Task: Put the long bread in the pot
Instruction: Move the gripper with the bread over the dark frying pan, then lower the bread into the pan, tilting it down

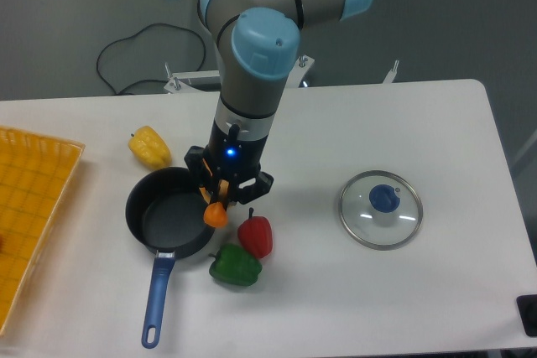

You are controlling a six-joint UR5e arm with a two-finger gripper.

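- A yellow bell pepper (149, 147) lies on the white table (436, 123), toward the left.
- A red bell pepper (255, 236) stands near the middle front, its stem pointing up.
- A green bell pepper (235, 265) lies just in front of the red one, touching it or nearly so.
- A round glass lid (381, 209) with a blue knob lies flat on the right side, well apart from the peppers.
- A yellow tray (29, 207) with a grid pattern sits at the left edge.
- A black cable (126, 60) loops on the floor behind the table.
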